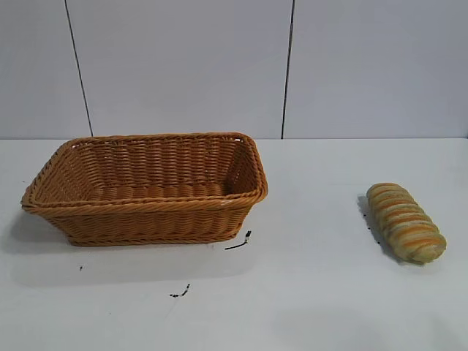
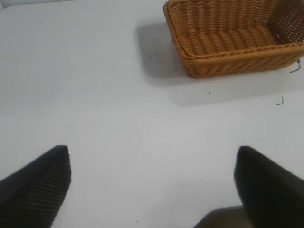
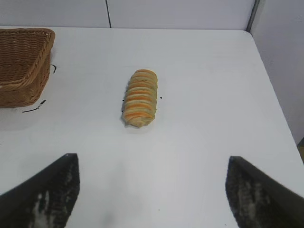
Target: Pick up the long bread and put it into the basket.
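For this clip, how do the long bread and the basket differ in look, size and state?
The basket is a large open rectangular wicker container with flared sides and nothing in it; the long bread is a much smaller, solid, rounded loaf. The basket is evenly orange-brown, while the bread is striped crosswise in orange-brown and cream. The basket sits at the exterior view's left, the bread at its right. Both rest untouched on the white table.

An outside camera faces me across the white table (image 1: 314,292), while my left wrist camera looks down past my fingers toward the orange-brown woven wicker basket (image 2: 228,42), which my right wrist view shares beside the striped tan loaf (image 3: 139,97).
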Action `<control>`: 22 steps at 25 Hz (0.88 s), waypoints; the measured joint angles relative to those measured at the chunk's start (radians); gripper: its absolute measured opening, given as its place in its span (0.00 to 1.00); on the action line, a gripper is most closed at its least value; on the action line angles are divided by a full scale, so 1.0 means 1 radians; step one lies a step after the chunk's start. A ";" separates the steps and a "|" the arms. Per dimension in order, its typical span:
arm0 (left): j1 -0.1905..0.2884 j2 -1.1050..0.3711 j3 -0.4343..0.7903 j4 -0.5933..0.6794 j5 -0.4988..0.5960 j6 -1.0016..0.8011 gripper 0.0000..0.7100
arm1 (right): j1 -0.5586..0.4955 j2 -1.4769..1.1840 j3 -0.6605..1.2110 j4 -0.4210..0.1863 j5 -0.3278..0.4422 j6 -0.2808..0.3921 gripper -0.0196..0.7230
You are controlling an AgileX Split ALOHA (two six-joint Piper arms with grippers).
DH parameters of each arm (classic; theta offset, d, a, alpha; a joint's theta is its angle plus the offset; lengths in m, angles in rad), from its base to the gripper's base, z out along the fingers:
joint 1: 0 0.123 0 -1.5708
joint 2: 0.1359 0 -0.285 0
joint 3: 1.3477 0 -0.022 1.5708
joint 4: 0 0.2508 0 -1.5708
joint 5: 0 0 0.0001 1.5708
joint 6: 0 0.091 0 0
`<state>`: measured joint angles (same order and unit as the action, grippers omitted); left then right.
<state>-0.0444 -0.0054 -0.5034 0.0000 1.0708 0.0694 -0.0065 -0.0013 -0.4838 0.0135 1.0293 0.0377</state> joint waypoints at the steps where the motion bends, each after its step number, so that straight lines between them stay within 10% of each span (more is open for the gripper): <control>1: 0.000 0.000 0.000 0.000 0.000 0.000 0.98 | 0.000 0.015 -0.001 0.001 0.002 0.000 0.89; 22: 0.000 0.000 0.000 0.000 0.000 0.000 0.98 | 0.000 1.311 -0.530 -0.019 -0.005 0.004 0.96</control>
<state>-0.0444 -0.0054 -0.5034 0.0000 1.0708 0.0694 -0.0065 1.3098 -1.0138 -0.0059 1.0248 0.0422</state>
